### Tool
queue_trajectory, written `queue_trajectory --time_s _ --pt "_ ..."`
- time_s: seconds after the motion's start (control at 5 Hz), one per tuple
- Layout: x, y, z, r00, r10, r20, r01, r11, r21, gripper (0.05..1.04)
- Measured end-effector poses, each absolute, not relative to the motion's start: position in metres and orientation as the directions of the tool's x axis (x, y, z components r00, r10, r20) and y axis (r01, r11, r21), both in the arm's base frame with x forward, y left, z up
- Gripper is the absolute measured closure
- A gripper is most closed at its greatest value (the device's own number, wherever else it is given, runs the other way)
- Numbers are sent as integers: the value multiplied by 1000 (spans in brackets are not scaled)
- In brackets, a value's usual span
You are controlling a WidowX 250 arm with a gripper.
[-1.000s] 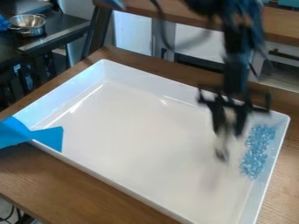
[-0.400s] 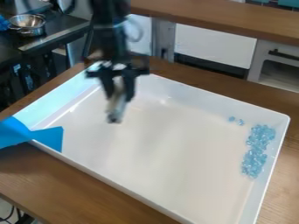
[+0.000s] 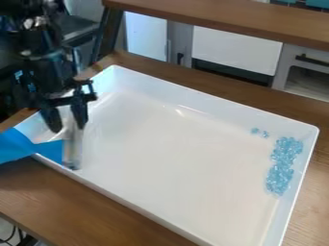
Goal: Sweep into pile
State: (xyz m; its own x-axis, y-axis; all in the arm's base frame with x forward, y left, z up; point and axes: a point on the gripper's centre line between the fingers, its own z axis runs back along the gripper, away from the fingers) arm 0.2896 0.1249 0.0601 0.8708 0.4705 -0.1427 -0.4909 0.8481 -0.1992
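I stood facing the wooden table, on which the white tray was placed. The tray was rectangular, shallow and fitted with a raised wall on all sides.

Arm position: the black arm entered from the upper left. Its gripper hung over the left end of the tray, with the fingertips directed downward.

Finger state: the two fingers stood a little apart, pinching a pale, narrow tool between them. The tool pointed down, nearly upright, its lower end at the near wall, just beside the blue material. I could not tell whether that end touched the tray.

Workpiece position: the light blue, clear beads lay at the opposite end of the tray, well apart from the tool. The main group formed a long, narrow band beside the right wall. A few loose beads lay to the left of the band's far end, near the far wall, separated from the main group by a short gap.

Surroundings: the blue material lay over the left corner of the tray and extended outward past the rim. Behind the table stood a wooden counter, with white panels below it.
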Motion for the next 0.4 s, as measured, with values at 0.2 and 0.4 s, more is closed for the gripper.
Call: queue_trajectory --time_s 0.2,0.4 --pt "282 129 57 878 453 -156 -477 856 -198 89" --pt "272 126 67 893 409 -188 -446 864 -235 81"
